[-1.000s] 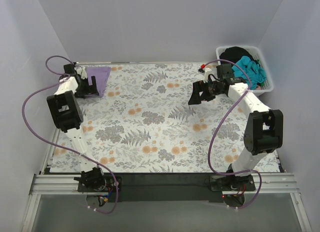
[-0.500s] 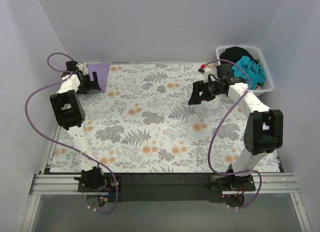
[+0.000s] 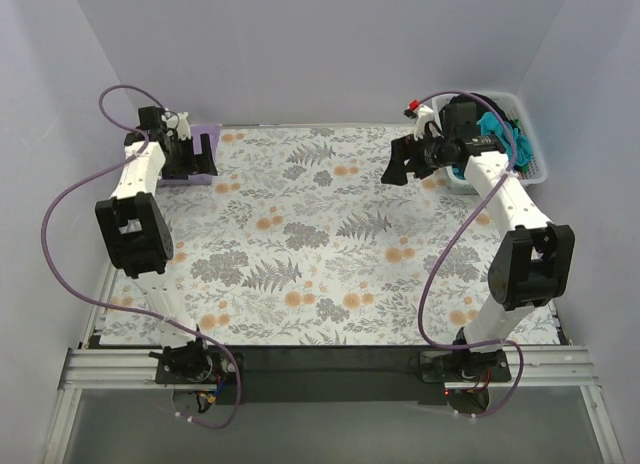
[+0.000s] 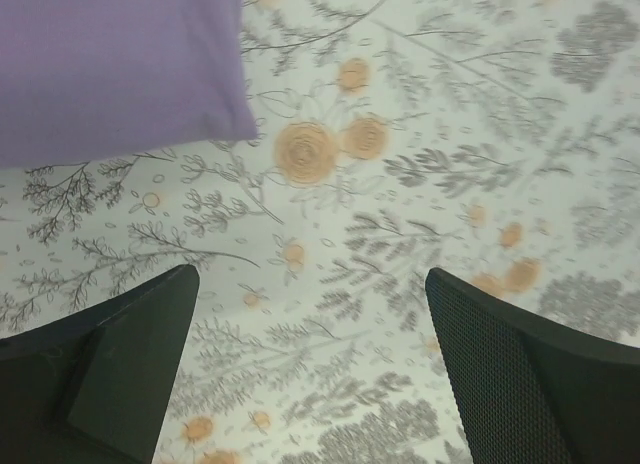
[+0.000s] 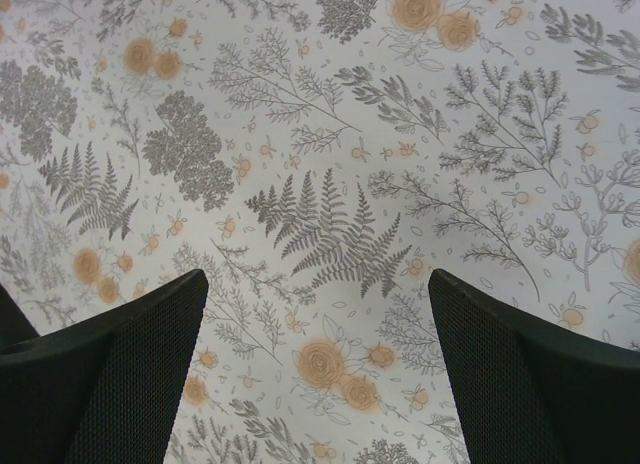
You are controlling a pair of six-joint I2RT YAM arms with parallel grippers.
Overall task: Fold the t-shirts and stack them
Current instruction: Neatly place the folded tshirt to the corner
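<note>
A folded lavender-purple t-shirt [image 3: 205,144] lies at the table's far left corner; its corner shows in the left wrist view [image 4: 115,69]. My left gripper [image 3: 197,160] is open and empty, held above the floral cloth right beside that shirt. In its own view the gripper [image 4: 310,374] has its jaws wide apart over bare cloth. Teal [image 3: 497,131] and black [image 3: 466,106] t-shirts lie piled in a white basket [image 3: 536,170] at the far right. My right gripper [image 3: 398,162] is open and empty, in the air left of the basket; its wrist view [image 5: 318,369] shows only floral cloth.
The floral-printed covering [image 3: 320,244] spreads over the whole table. White walls close in the left, back and right sides. The basket stands at the table's far right corner, partly behind my right arm.
My left gripper moved back and to the right, off the purple shirt, which now lies more covered by the arm. My right arm lifted and drew back toward the basket.
</note>
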